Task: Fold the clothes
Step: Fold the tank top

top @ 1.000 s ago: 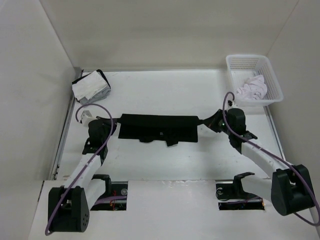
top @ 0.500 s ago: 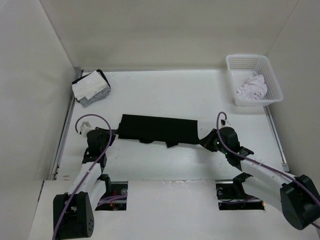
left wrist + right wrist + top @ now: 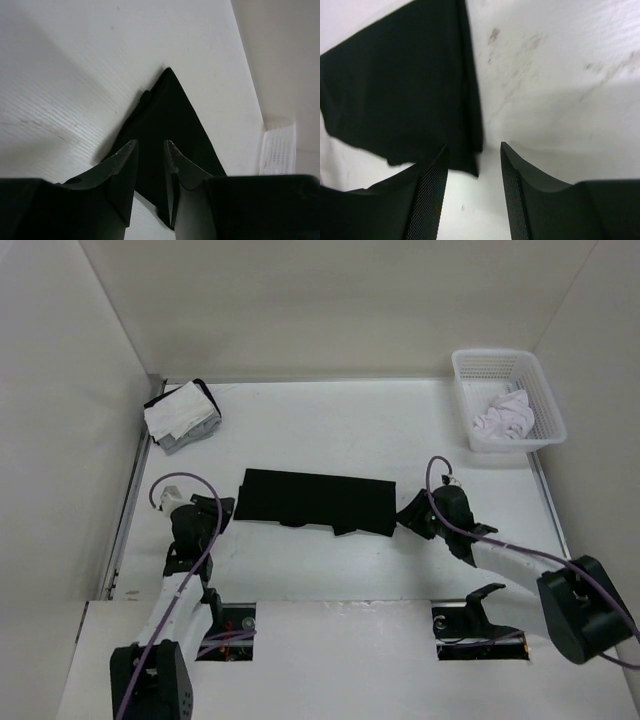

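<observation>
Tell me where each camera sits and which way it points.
Top: above and behind, looking down at the table; left arm and right arm show.
Left wrist: on the left arm, facing past the left tool to the black shirt.
Right wrist: on the right arm, facing past the right tool to the shirt's edge.
Shared: all see the shirt.

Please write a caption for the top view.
Folded black garment on the table, left tool and right tool at its ends.

On the bench (image 3: 330,430), the clothes (image 3: 315,498) lie at frame centre between left pincer (image 3: 224,506) and right pincer (image 3: 406,514), a cloth stack (image 3: 180,415) upper left, a basket (image 3: 495,362) holding a garment (image 3: 503,415) upper right.
</observation>
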Controlling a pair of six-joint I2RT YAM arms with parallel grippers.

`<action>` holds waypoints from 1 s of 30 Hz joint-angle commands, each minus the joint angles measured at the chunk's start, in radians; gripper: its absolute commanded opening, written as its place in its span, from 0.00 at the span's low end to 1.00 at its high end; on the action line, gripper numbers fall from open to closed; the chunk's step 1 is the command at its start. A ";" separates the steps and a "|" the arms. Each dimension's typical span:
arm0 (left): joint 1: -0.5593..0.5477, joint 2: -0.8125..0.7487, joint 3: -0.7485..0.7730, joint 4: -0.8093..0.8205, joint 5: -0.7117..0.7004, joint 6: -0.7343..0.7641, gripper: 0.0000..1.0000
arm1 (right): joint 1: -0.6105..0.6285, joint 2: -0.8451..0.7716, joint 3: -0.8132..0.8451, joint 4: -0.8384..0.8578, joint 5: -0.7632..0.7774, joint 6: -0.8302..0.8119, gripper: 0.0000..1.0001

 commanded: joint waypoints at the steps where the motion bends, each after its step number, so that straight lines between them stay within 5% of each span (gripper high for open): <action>1: -0.102 0.045 0.054 0.091 -0.003 -0.006 0.26 | -0.050 0.116 0.060 0.151 -0.040 -0.031 0.49; 6: -0.289 0.119 0.088 0.191 -0.114 0.003 0.26 | -0.056 0.294 0.090 0.290 -0.133 0.014 0.43; 13: -0.427 0.249 0.125 0.306 -0.160 0.016 0.26 | -0.090 0.301 0.048 0.418 -0.124 0.086 0.04; 22: -0.607 0.368 0.180 0.397 -0.164 -0.006 0.25 | -0.113 -0.155 0.117 -0.080 0.092 -0.069 0.02; 30: -0.652 0.323 0.177 0.392 -0.166 -0.027 0.27 | 0.015 -0.099 0.463 -0.306 0.204 -0.245 0.03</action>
